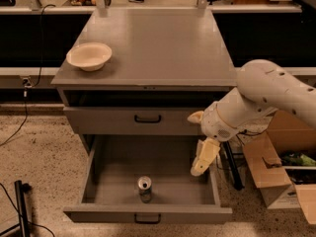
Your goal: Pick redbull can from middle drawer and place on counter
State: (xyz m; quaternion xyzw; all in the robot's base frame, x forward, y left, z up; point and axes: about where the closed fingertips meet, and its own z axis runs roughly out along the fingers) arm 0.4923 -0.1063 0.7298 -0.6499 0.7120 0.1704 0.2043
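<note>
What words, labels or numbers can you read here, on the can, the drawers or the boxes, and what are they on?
Nothing here can be read.
The redbull can, upright in the open middle drawer: print on its body too small to read.
The cardboard box at right: no legible marking.
The bowl and the counter: plain, no text.
The gripper, by the drawer's right side: no label visible.

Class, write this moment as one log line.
gripper: over right side of middle drawer; redbull can: upright in drawer front, ungrasped; counter: holds bowl
</note>
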